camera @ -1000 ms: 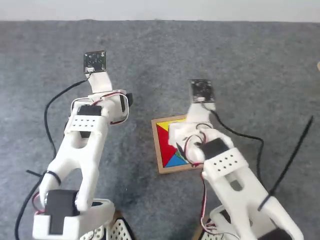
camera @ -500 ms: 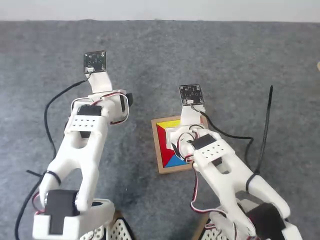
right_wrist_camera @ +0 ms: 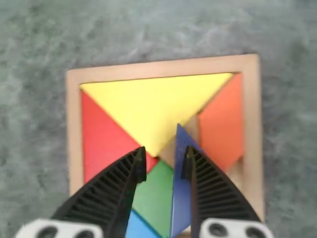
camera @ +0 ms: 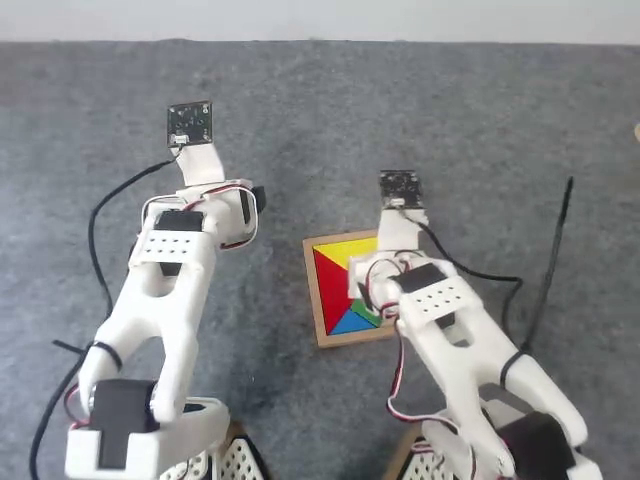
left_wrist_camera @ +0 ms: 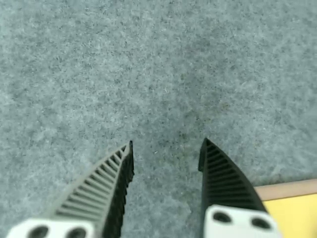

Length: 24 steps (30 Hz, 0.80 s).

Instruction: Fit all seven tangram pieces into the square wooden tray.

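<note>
Right gripper (right_wrist_camera: 165,161): over the tray's (right_wrist_camera: 163,67) centre, fingers slightly apart. A dark blue piece (right_wrist_camera: 179,188) stands on edge against one finger, apparently unclamped and probably positioned to tip into the bare gap beside the orange piece (right_wrist_camera: 223,124). The yellow triangle (right_wrist_camera: 153,109) lies along the tray's far edge. Left gripper (left_wrist_camera: 166,151): fingers wide apart over the bare table (left_wrist_camera: 148,59), evidently idle.

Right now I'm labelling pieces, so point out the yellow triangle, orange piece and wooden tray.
yellow triangle (right_wrist_camera: 153,104), right wrist view, its centre.
orange piece (right_wrist_camera: 223,124), right wrist view, its centre.
wooden tray (right_wrist_camera: 73,129), right wrist view, side rim.
</note>
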Each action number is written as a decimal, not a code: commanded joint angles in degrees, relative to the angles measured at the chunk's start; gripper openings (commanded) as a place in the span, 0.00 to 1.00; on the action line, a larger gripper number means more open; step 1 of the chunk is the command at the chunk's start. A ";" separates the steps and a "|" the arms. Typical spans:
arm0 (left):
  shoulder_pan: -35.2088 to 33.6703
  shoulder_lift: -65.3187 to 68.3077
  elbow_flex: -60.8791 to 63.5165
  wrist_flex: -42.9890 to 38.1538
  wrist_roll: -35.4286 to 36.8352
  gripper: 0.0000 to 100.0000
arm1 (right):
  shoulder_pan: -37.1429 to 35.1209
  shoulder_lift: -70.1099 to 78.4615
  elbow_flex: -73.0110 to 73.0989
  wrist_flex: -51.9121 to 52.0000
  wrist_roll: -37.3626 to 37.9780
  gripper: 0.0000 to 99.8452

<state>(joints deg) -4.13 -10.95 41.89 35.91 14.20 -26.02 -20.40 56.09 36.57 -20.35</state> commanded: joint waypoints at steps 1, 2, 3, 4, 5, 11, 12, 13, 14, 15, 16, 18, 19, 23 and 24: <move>0.26 -0.88 -0.40 -1.32 -0.70 0.21 | 2.51 0.04 -0.88 1.19 0.35 0.12; 0.26 -0.88 -0.40 -1.32 -0.70 0.21 | 2.51 -0.40 -0.62 1.27 0.44 0.12; 0.26 -0.88 -0.40 -1.32 -0.70 0.21 | 2.51 -1.19 0.00 1.54 0.44 0.12; 0.26 -0.88 -0.40 -1.32 -0.70 0.21 | 2.24 -2.24 0.70 1.89 0.44 0.12; 0.26 -0.88 -0.48 -1.32 -0.70 0.21 | 2.07 -3.74 1.58 2.24 0.35 0.12; 0.26 -0.88 -0.57 -1.32 -0.70 0.21 | 2.07 -16.22 9.93 2.77 0.62 0.12; 0.26 -0.88 -0.57 -1.32 -0.70 0.21 | 2.07 -18.59 11.16 2.77 0.70 0.12; 0.26 -0.88 -0.57 -1.32 -0.70 0.21 | 2.07 -20.97 12.13 2.77 0.79 0.12; 0.26 -0.88 -0.48 -1.32 -0.70 0.21 | 2.07 -23.25 13.01 2.77 0.79 0.12; 0.26 -0.88 -0.48 -1.32 -0.70 0.21 | 2.07 -25.54 13.80 2.77 0.88 0.12; 0.26 -0.88 -0.40 -1.32 -0.70 0.21 | 2.07 -27.56 14.42 2.77 1.49 0.12; 0.26 -0.88 -0.40 -1.32 -0.70 0.21 | 2.07 -31.25 15.56 2.77 2.64 0.12; 0.26 -0.88 -0.40 -1.32 -0.70 0.21 | 2.15 -32.57 15.91 2.77 2.64 0.12; 0.26 -0.88 -0.31 -1.32 -0.70 0.21 | 2.33 -34.68 16.70 2.86 2.73 0.12; 0.26 -0.88 -0.31 -1.32 -0.70 0.21 | 2.15 -34.77 16.79 2.86 2.73 0.12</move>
<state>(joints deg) -4.13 -10.95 41.89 35.91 14.20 -24.35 -52.92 73.14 39.12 -18.42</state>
